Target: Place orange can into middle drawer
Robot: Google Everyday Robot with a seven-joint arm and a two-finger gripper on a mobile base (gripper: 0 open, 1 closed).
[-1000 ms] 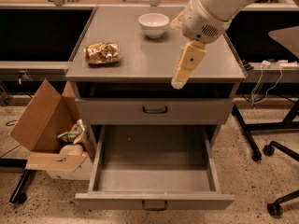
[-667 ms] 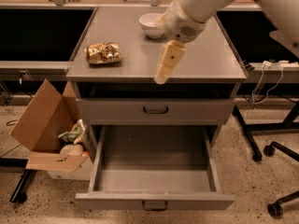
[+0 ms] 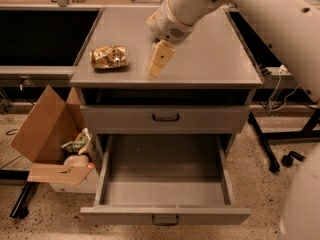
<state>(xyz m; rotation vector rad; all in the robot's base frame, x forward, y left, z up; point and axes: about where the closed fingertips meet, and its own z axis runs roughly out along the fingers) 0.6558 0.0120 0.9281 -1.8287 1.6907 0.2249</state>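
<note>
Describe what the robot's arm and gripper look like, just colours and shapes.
The arm is thick, smooth and off-white, built from rounded tube-like segments, with a small dotted grille on its wrist end. No cables show on it. The gripper, over the cabinet top just right of the orange can, is pale tan, blocky and tapering, with small dark spots.

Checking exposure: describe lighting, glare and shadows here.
Camera view: warm, dim light; bright glints on the orange can; the claw, over the cabinet top just beside it, is well lit; the open middle drawer darkens toward its back.
</note>
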